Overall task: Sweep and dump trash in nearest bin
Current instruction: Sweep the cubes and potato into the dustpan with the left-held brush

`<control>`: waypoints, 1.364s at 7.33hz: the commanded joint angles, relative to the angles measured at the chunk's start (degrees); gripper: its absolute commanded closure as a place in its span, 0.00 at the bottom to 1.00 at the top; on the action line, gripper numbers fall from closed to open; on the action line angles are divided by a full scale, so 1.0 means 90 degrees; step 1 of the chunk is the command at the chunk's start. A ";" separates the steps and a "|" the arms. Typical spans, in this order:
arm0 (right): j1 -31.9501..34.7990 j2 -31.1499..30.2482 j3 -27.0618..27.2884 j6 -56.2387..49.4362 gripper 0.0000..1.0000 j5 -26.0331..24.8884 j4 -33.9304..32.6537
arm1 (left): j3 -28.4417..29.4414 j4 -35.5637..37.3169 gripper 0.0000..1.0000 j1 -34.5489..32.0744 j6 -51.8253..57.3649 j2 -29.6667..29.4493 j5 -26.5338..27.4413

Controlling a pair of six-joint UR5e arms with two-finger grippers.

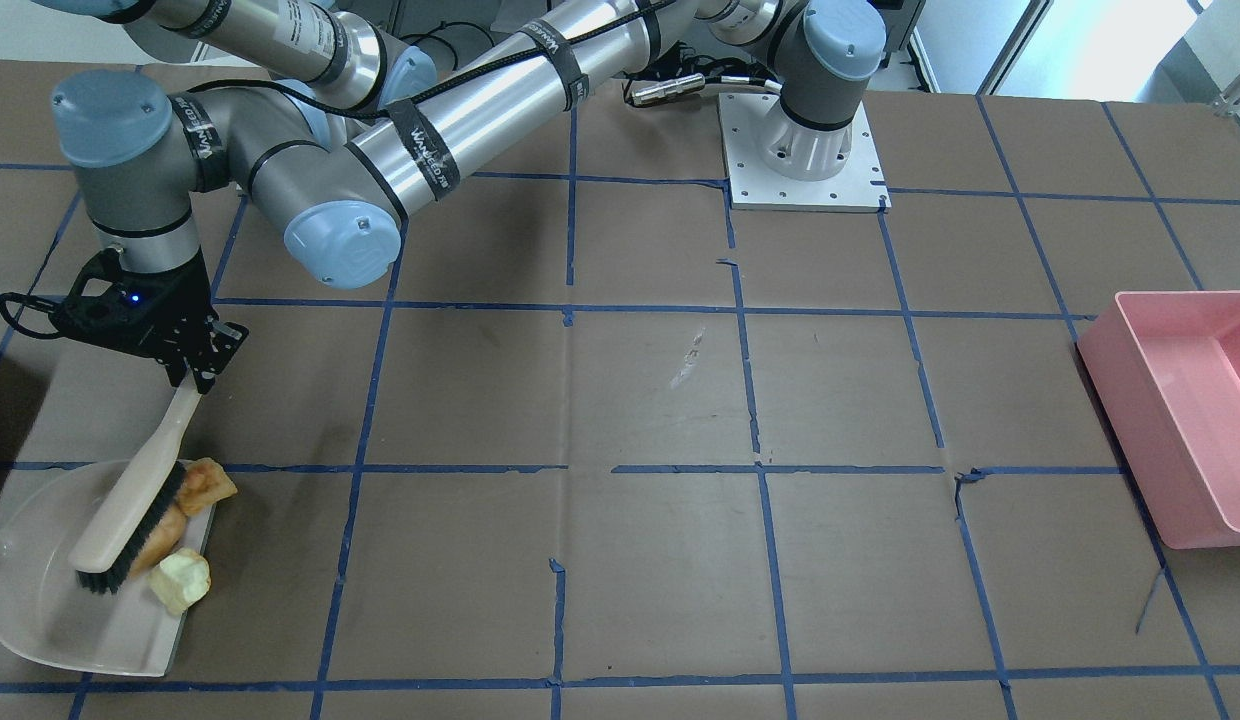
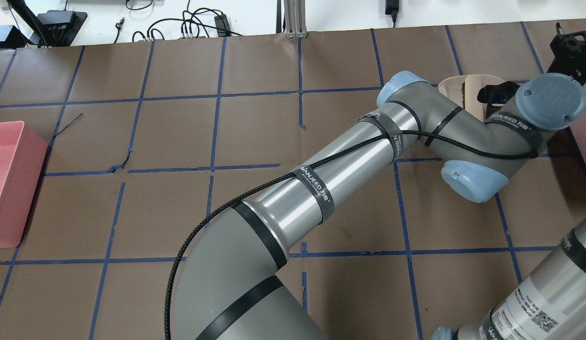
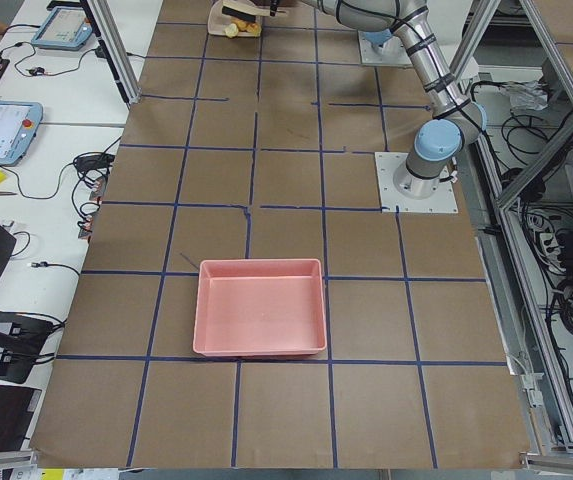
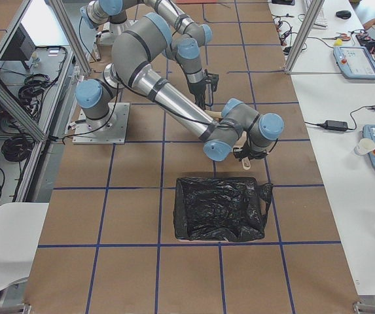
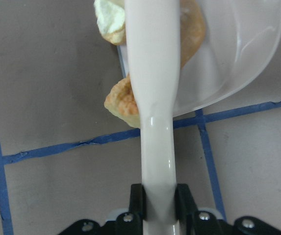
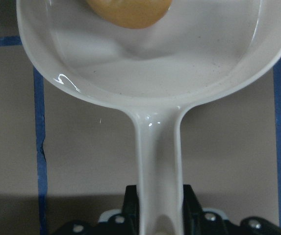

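Note:
The white dustpan lies on the table at the robot's right end. My left gripper reaches across and is shut on the cream brush's handle, as the left wrist view shows. The black bristles are inside the pan, behind its lip, against the orange-brown lump. A pale yellow chunk sits at the lip. An orange-yellow chunk lies at the pan's corner. My right gripper is shut on the dustpan's handle. The lump lies inside the pan.
A black-bagged bin stands close beside the dustpan. A pink bin stands at the table's far other end. My left arm spans the table diagonally. Its base plate is bolted mid-table.

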 commanded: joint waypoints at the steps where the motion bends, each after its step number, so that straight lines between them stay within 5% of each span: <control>1: 0.0003 0.0000 0.0007 0.0000 1.00 0.0069 0.0016 | 0.0245 -0.0002 1.00 -0.0095 -0.0026 0.0009 0.0019; 3: 0.0003 0.0010 0.0007 0.0000 1.00 0.0070 0.0016 | 0.0082 -0.0380 1.00 -0.0116 0.0080 0.0183 0.0087; 7: 0.0003 0.0020 -0.0003 0.0000 1.00 0.0060 0.0007 | -0.1226 -0.0491 1.00 0.0548 0.0947 0.0965 0.0165; 10: 0.0003 0.0000 -0.0003 0.0010 1.00 0.0070 0.0016 | -0.1405 -0.0423 1.00 0.0568 0.0892 0.0528 0.0244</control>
